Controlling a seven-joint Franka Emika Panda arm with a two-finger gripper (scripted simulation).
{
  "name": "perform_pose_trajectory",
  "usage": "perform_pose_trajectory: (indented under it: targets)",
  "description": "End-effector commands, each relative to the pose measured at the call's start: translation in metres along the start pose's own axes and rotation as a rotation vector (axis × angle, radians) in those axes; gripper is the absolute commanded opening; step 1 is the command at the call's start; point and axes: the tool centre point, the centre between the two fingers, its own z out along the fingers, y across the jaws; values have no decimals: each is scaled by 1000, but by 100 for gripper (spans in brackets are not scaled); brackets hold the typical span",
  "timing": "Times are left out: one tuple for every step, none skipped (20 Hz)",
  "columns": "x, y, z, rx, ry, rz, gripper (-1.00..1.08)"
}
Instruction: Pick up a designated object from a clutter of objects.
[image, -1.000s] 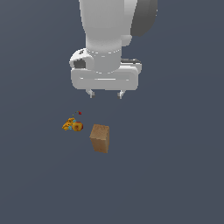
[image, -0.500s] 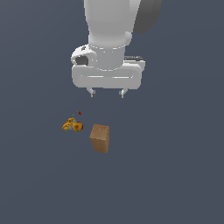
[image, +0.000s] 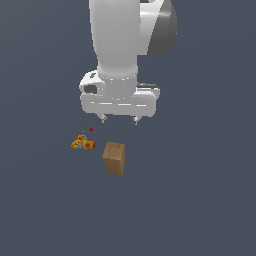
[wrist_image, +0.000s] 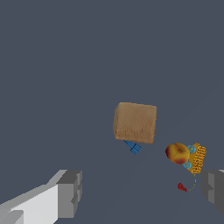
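Arm moved down since a second ago; objects unmoved. End effector (image: 119, 120) wide open, empty, hovering above brown block (image: 114, 158). Block upright on table (image: 200, 200), orange ball (image: 89, 145) beside. Descent unfinished.

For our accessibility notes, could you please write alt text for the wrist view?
A brown block stands on a plain grey floor, with a small blue piece at its base. Beside it lie an orange ball, yellow-orange bits and a red speck. The open tool frames the foreground, holding nothing.
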Motion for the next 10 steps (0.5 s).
perform_pose_trajectory:
  targets:
    - [6,4,18,4,-8,22,100]
    - [9,6,26,5,-11,32,100]
    - [12,7,35,7,-15,43,100]
    - [14,9,44,8,-19,53,100]
    - [16,11,52,9,-22,63,100]
    - [18,13,60,10,-25,73,100]
    - [20,15,67,11,-28,82,100]
    - [22,16,74,11,-30,90,100]
    - [23,18,80,12,-33,97,100]
    - [24,19,86,12,-35,104,100]
